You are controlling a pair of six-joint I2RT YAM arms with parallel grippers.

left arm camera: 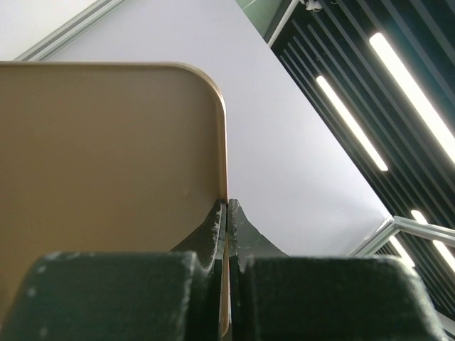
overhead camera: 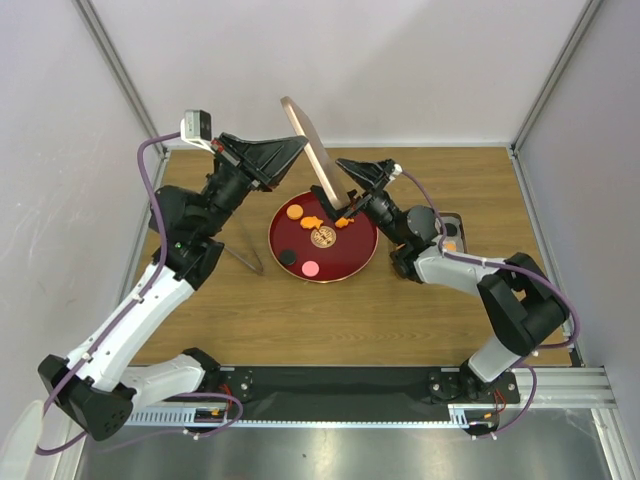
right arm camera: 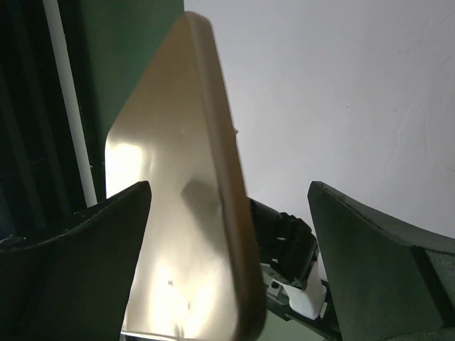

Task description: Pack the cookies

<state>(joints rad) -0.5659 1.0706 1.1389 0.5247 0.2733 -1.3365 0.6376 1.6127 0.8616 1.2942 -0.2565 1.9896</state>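
Two arms meet at the metal tin (overhead camera: 312,150); the cookies (overhead camera: 312,238) lie on the dark-red plate (overhead camera: 355,262).
Your left gripper (left arm camera: 227,207) is clamped tight on the tin's edge and holds it tilted on edge above the plate's far side. Your right gripper (overhead camera: 348,195) stands wide, one finger either side of the tin, with gaps showing. Orange, black and pink cookies sit loose on the plate.

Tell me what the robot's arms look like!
The left arm and right arm have white shells and chunky black joints. A purple cable loops along each. The left gripper and right gripper are black, with two wedge-shaped fingers.
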